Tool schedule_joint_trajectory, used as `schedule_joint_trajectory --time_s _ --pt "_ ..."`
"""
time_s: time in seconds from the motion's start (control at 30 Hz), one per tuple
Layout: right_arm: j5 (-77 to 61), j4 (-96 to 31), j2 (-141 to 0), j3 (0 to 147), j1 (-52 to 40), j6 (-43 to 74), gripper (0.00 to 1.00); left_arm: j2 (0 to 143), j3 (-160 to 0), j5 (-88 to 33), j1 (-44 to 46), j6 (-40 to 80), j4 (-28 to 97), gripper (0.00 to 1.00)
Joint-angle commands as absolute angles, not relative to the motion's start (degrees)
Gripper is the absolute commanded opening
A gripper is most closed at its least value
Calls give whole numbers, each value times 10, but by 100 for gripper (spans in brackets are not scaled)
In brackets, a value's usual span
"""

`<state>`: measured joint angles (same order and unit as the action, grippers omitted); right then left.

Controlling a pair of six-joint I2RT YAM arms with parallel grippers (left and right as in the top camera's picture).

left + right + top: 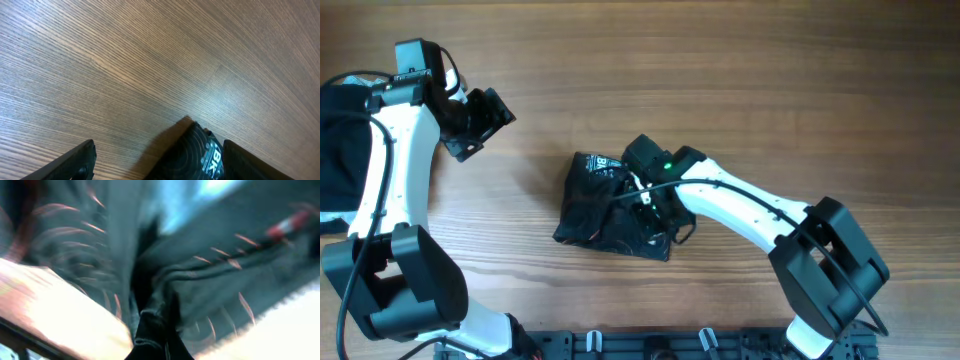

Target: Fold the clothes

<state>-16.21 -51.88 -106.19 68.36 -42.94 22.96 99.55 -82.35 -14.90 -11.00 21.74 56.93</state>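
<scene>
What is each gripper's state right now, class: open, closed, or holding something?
Left gripper: open, holding nothing, over the table away from the jersey.
Right gripper: down in the jersey; the wrist view is blurred, so its grip cannot be told.

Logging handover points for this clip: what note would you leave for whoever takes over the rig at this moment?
Left end effector: open, holding nothing, over the table, well apart from the jersey.
Right end effector: down in the jersey's folds. Its wrist view is blurred, so whether it is gripping cannot be told.
Jersey: a crumpled bundle mid-table, not flat.
Dark garment pile: at the table's left edge, untouched.
Done: no tidy fold visible.
Left: probably spread the jersey flat, then fold it.
</scene>
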Motion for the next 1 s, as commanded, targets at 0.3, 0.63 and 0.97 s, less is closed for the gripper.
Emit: schedule_joint_trajectory --time_s 0.3,0.63,0.97 --pt "-29 -639 -1030 707 -386 351 62 1001 -816 -211 -71 151 607 89" --pt "-28 -630 -892 717 -243 258 100 1165 -815 -216 136 121 599 95" --pt "-28 -634 -892 717 -218 257 100 1228 -846 -62 208 125 612 4"
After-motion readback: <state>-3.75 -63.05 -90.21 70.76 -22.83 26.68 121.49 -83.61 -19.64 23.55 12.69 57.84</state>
